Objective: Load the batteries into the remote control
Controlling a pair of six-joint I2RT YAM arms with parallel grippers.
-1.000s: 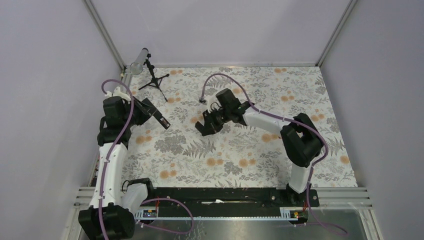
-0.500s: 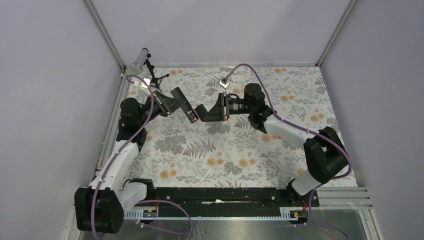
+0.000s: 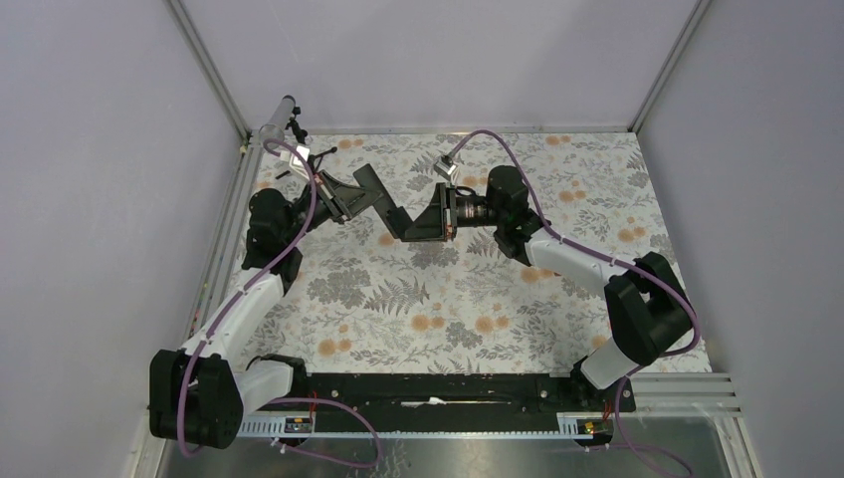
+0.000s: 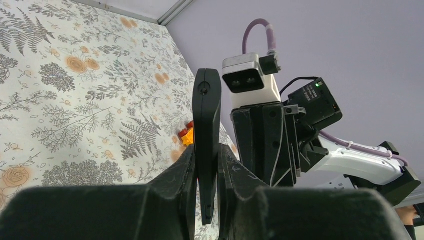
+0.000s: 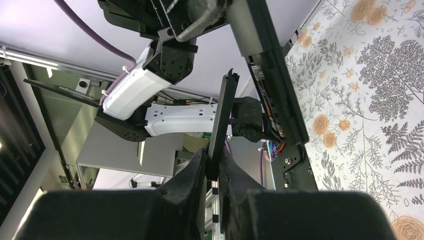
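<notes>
The remote control (image 4: 206, 110) is held edge-on and upright above the floral table (image 3: 478, 299), and is pinched firmly in the left gripper (image 4: 206, 159). A thin flat black piece (image 5: 223, 115) is clamped edge-on in the right gripper (image 5: 214, 162). The two grippers are raised just beside each other over the table's far half.

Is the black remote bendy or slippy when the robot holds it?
Probably stiff: the remote control stands straight out of the left end effector without drooping. Likely a bit slippery, since its black sides look smooth. Likely light, as it is slim.
</notes>
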